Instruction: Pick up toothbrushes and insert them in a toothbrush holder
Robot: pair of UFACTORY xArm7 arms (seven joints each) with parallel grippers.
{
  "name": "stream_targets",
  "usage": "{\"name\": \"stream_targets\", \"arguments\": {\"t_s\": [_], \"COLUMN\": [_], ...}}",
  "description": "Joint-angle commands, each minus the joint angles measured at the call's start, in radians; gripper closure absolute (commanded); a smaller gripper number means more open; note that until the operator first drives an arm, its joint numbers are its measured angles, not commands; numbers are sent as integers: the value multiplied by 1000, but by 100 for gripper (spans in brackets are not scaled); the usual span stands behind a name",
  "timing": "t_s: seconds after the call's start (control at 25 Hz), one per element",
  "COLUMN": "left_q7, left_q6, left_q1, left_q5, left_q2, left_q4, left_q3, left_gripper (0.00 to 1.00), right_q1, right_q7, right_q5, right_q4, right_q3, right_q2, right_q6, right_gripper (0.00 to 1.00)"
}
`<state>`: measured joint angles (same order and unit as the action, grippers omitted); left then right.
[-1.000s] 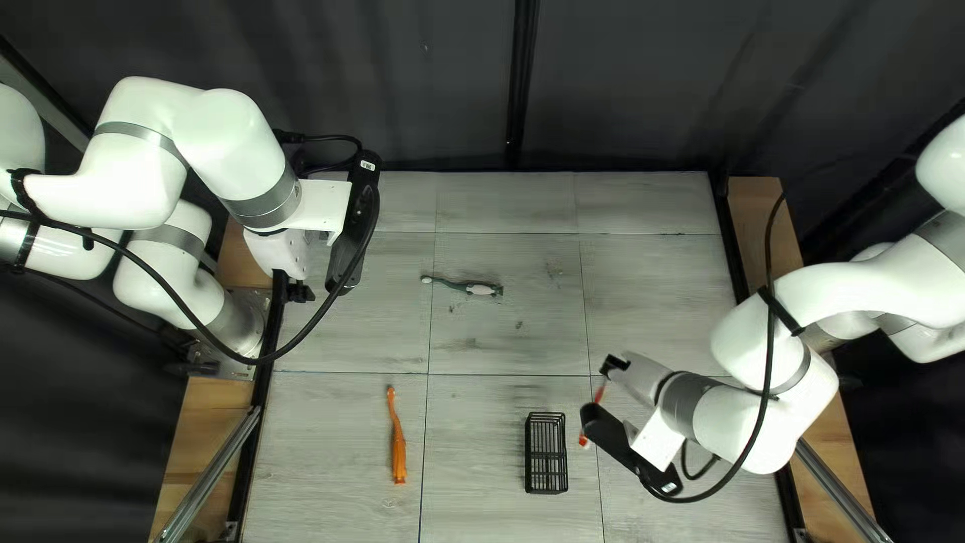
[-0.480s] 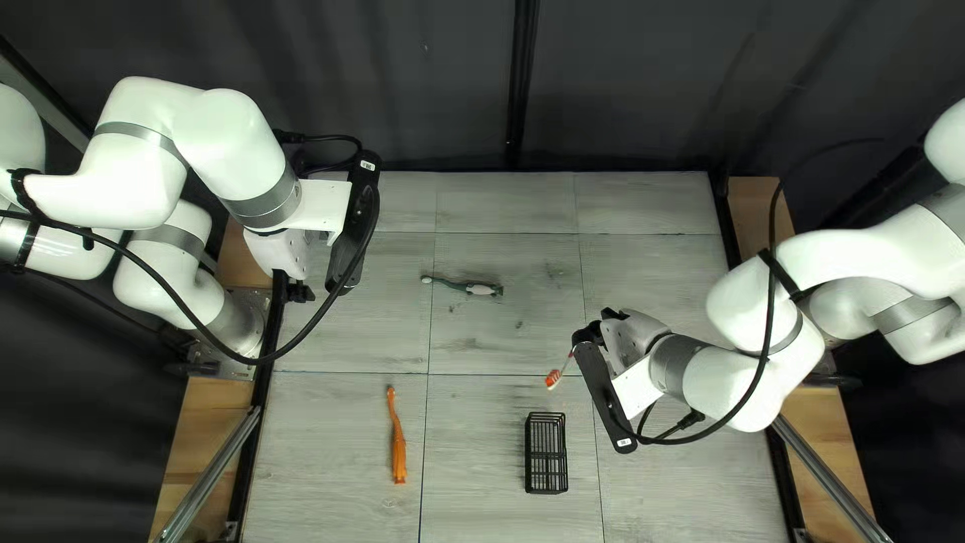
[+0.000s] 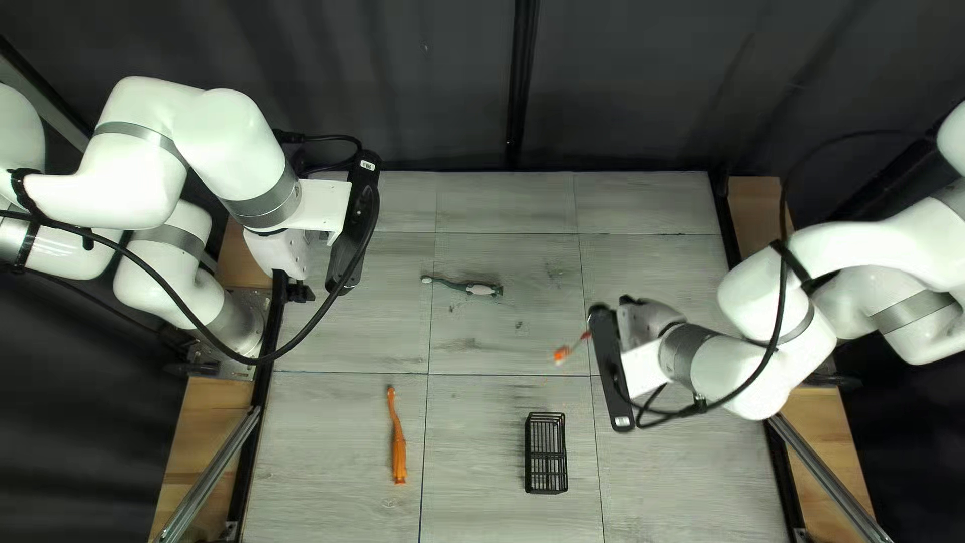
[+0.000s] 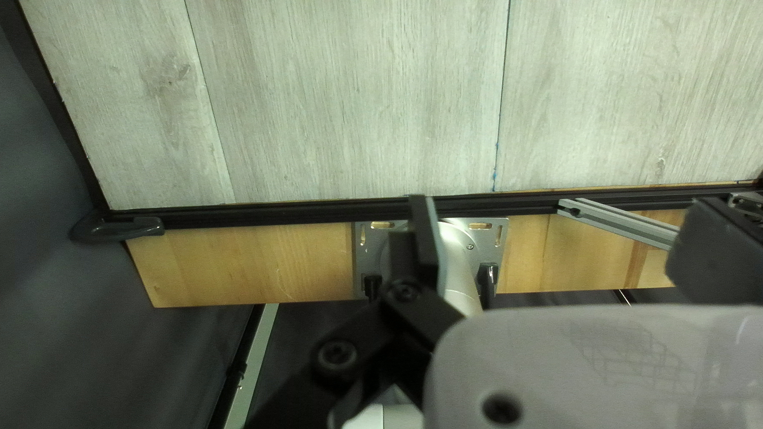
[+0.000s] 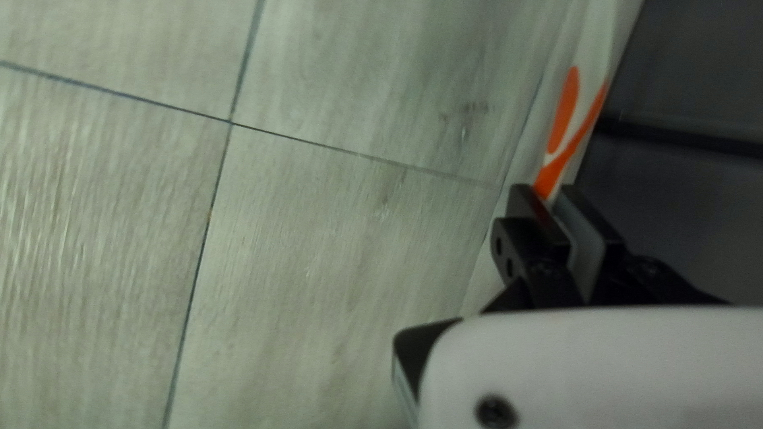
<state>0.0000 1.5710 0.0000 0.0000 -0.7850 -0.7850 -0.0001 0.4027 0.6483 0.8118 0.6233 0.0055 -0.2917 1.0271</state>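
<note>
My right gripper (image 3: 591, 336) is shut on a red-and-white toothbrush (image 3: 567, 352), carried in the air beyond the black mesh holder (image 3: 546, 452) and slightly to its right. Its bristle end points left. In the right wrist view the two fingers (image 5: 551, 205) clamp the orange-and-white handle (image 5: 565, 113). An orange toothbrush (image 3: 396, 445) lies left of the holder. A green toothbrush (image 3: 464, 286) lies mid-table. My left gripper (image 4: 566, 238) is open and empty above the table's left edge.
The holder stands upright near the front edge. The left arm's base plate (image 4: 430, 250) and a wooden side board (image 4: 238, 262) show under the left gripper. An aluminium rail (image 3: 203, 479) runs along the front left.
My right arm has risen from beside the holder and swung toward the table's far side, turning its wrist so the brush now points left. The left arm has not moved.
</note>
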Motion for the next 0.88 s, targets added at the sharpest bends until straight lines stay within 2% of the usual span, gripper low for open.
{"name": "stream_targets", "arguments": {"t_s": [0.04, 0.2, 0.48, 0.64, 0.88], "left_q7": [0, 0, 0, 0, 0], "left_q6": [0, 0, 0, 0, 0], "left_q1": [0, 0, 0, 0, 0], "left_q5": [0, 0, 0, 0, 0], "left_q2": [0, 0, 0, 0, 0], "left_q4": [0, 0, 0, 0, 0], "left_q3": [0, 0, 0, 0, 0], "left_gripper": [0, 0, 0, 0, 0], "right_q1": [-37, -57, -57, -55, -53], "right_q7": [144, 258, 258, 213, 177], "right_q5": [-25, -20, -20, -8, -67], "right_q4": [3, 1, 1, -31, -80], "right_q3": [-8, -5, -5, -16, -47], "right_q2": [0, -17, -17, -35, -77], "right_q6": [41, 61, 61, 36, 11], "right_gripper": [100, 100, 100, 100, 100]}}
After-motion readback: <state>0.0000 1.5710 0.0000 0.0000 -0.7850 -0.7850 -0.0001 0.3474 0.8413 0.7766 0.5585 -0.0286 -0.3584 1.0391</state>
